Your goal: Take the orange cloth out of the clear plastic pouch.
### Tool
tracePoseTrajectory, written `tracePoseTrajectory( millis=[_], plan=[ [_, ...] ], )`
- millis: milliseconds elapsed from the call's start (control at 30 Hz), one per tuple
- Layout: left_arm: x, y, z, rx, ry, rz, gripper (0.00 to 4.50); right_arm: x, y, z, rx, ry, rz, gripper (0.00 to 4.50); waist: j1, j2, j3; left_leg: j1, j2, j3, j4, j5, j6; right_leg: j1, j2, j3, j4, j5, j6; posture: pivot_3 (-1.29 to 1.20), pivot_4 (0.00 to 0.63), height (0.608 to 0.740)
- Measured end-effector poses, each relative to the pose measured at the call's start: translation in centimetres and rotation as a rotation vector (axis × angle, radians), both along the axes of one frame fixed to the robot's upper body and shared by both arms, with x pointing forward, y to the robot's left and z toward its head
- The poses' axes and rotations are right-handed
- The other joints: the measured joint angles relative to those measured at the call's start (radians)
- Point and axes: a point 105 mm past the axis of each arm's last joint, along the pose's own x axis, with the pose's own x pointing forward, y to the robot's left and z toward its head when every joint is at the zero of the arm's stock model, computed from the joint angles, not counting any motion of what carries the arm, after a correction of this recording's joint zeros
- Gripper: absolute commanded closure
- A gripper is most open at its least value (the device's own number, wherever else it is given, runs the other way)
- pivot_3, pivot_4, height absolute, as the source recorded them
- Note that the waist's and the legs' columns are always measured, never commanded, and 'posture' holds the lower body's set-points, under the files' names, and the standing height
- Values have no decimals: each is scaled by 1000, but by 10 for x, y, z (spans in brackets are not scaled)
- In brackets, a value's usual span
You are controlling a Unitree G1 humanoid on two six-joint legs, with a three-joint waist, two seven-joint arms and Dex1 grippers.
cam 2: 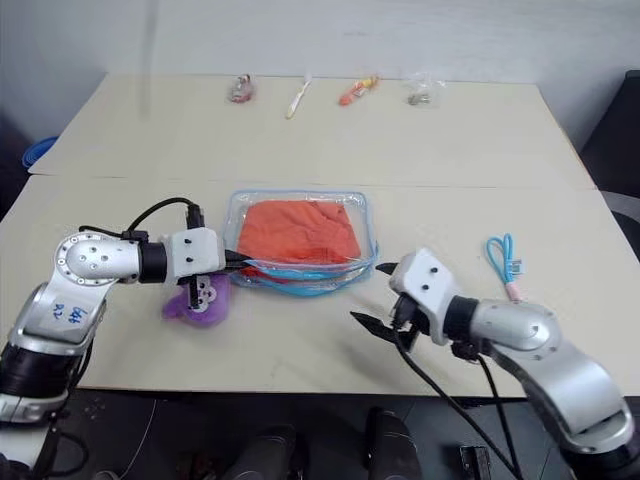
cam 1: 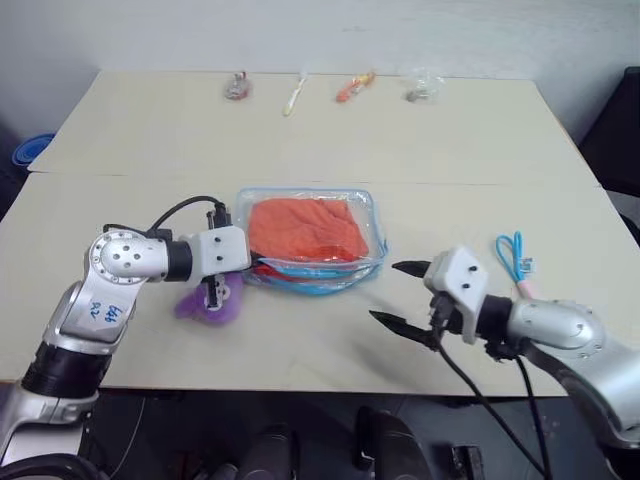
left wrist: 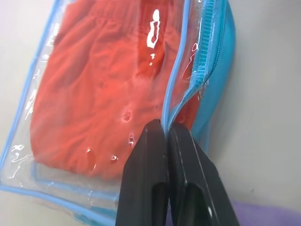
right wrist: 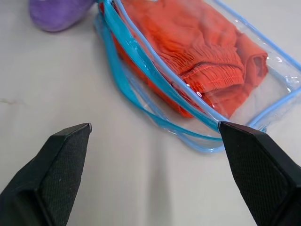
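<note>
The cloth (cam 1: 303, 229) was inside the pouch (cam 1: 372, 205) (not out yet). The left gripper (left wrist: 167, 134) pinched the pouch's edge. The right gripper (cam 1: 398, 295), fingers wide apart, moved beside the pouch.

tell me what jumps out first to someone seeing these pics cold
The orange cloth stands out, still inside the clear plastic pouch at the middle of the table. The left pincer is shut on the pouch's blue-trimmed edge, beside a purple plush. The right pincer hangs wide open just right of the pouch.
</note>
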Motion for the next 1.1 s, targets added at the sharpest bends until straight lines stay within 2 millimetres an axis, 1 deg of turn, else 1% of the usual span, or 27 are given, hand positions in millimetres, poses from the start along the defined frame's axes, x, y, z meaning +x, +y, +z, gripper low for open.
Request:
tracePoseTrajectory(
  millis=[67, 133, 300, 400, 533, 667, 833, 933, 1000, 1100],
  plan=[
    [-2, -3, 1, -35, 0, 41, 4500, 2, 3, -6, 0, -20, -32, 417, 1, 0, 0, 0, 0, -1, 0, 0, 0, 0, 0, 0, 0, 0, 0, 0, 150, 740],
    [-1, -6, 2, -71, -4, 74, 4500, 2, 6, -9, 0, -30, -41, 956, 2, 0, 0, 0, 0, -2, 0, 0, 0, 0, 0, 0, 0, 0, 0, 0, 150, 740],
    [0, -7, 3, -93, -5, 111, 4500, 0, 16, -17, -27, -67, -29, 2718, -2, 0, 0, 1, 0, -5, 0, 0, 0, 0, 1, 1, 0, 0, 0, 0, 150, 740],
    [0, -6, 2, -92, -1, 111, 4500, 3, 23, -21, -78, -113, -11, 3755, -3, 0, 0, 1, 0, -4, 0, 0, 0, 0, 1, 1, 0, 0, 0, 0, 150, 740],
    [-1, -7, 3, -78, -11, 95, 4500, 22, 28, -25, -149, -199, -16, 3755, -3, 0, 0, 1, 0, -4, 0, 0, 0, 0, 0, 1, 0, 0, 0, 0, 150, 740],
    [0, -9, 7, -69, -28, 70, 4500, 34, 42, -24, -179, -273, 24, 3755, -4, 0, 0, 1, 0, -4, 0, 0, 0, 0, 1, 1, 0, 0, 0, 0, 150, 740],
    [3, -12, 9, -59, -29, 49, 4500, 46, 60, -28, -207, -327, 72, 3755, -4, 0, 0, 1, 0, -3, 0, 0, 0, 0, 1, 0, 0, 0, 0, 0, 150, 740],
    [4, -13, 9, -58, -26, 44, 4500, 55, 64, -29, -242, -372, 78, 3142, -7, 0, 0, 1, 0, -3, 0, 0, 0, 0, 0, 0, 0, 0, 0, 0, 150, 740],
    [3, -14, 8, -55, -27, 37, 4500, 60, 64, -31, -273, -399, 78, 2515, -7, 0, 0, 0, 0, -4, 0, 0, 0, 0, 1, 0, 0, 0, 0, 0, 150, 740],
    [3, -14, 8, -55, -28, 35, 4500, 60, 67, -38, -322, -425, 107, 2515, -12, 0, 0, 0, 0, -4, 0, 0, 0, 0, 0, 0, 0, 0, 0, 0, 150, 740]
  ],
)
